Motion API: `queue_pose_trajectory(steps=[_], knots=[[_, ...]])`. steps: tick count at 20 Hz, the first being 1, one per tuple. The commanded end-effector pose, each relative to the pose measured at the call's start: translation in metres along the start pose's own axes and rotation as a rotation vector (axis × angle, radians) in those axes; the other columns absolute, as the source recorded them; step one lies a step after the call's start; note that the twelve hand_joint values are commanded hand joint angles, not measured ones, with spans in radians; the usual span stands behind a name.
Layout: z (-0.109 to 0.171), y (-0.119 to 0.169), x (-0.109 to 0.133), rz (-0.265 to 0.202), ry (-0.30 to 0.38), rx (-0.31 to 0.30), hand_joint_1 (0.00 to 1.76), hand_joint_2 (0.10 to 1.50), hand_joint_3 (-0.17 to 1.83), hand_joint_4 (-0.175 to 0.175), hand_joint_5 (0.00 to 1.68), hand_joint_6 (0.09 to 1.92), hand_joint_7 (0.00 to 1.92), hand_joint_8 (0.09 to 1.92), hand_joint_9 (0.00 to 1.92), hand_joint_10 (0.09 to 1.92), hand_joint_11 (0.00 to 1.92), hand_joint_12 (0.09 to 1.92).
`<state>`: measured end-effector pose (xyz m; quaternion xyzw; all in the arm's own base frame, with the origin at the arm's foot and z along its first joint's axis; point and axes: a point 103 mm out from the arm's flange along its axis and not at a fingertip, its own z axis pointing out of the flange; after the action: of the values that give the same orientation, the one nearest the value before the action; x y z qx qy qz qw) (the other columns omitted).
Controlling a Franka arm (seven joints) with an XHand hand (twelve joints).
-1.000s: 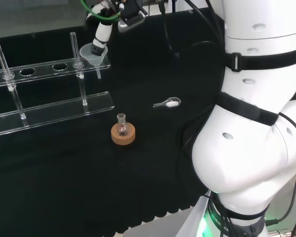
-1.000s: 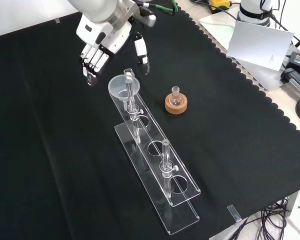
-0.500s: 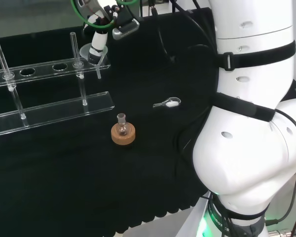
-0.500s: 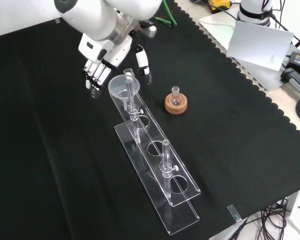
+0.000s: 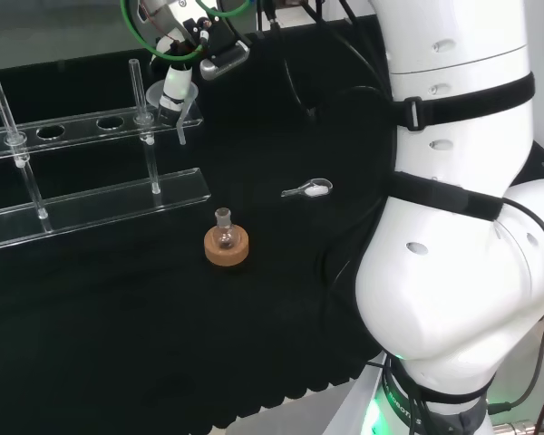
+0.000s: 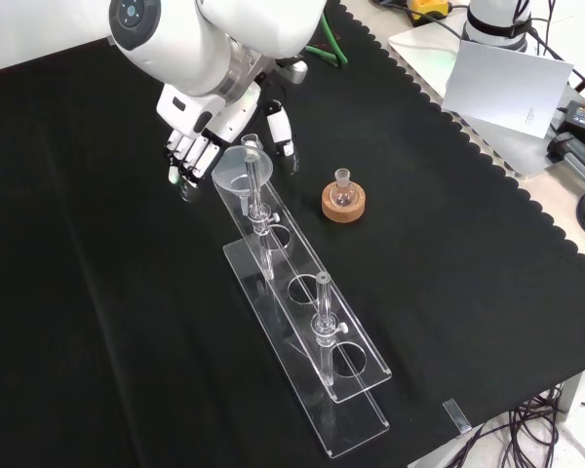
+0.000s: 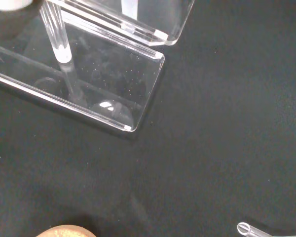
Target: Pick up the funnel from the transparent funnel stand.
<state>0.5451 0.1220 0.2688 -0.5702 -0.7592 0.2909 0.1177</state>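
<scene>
Funnel [image 6: 240,168] pickup is the step you are on, and the piece sits in the end hole of the transparent funnel stand [image 6: 307,322], its stem hanging down through the top rail. Start with the desk [image 6: 97,322]: its black cloth hides clear ware, so trust the front view for outlines. The stand runs away from the robot hand [image 6: 197,136] toward the camera in that view, one upright post rising just beside the funnel's bowl. Your robot hand hovers at that end, released, fingers on one side of the bowl and the thumb on the other, grasping nothing yet. Close them on the rim, clear of the post, then lift straight up so the stem leaves the hole without dragging the rail. The small flask on its cork ring [image 6: 343,202] stands near the thumb side; keep away from it.
</scene>
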Motion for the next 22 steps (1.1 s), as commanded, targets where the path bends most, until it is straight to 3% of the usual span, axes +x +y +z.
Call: queue_pose_trajectory(steps=[1, 8, 11, 17, 22], knots=[[0.002, 0.001, -0.002, 0.015, -0.006, 0.011, 0.65, 0.66, 0.02, -0.060, 0.05, 0.09, 0.08, 0.65, 0.00, 0.45, 0.00, 0.99], [0.004, 0.001, -0.004, 0.033, -0.074, 0.058, 0.70, 0.68, 0.02, -0.024, 0.24, 0.09, 0.35, 0.62, 0.00, 0.73, 0.00, 1.00], [0.002, 0.006, 0.006, 0.030, -0.053, 0.047, 0.72, 0.68, 0.03, -0.020, 0.30, 0.09, 0.42, 0.59, 0.00, 0.83, 0.00, 1.03], [0.000, 0.003, -0.004, 0.035, 0.009, -0.003, 0.76, 0.69, 0.04, -0.018, 0.43, 0.09, 0.58, 0.57, 0.08, 0.88, 0.00, 1.12], [0.000, -0.001, -0.011, 0.039, 0.013, -0.028, 0.80, 0.69, 0.06, -0.008, 0.58, 0.09, 0.74, 0.55, 0.22, 0.82, 0.00, 1.22]])
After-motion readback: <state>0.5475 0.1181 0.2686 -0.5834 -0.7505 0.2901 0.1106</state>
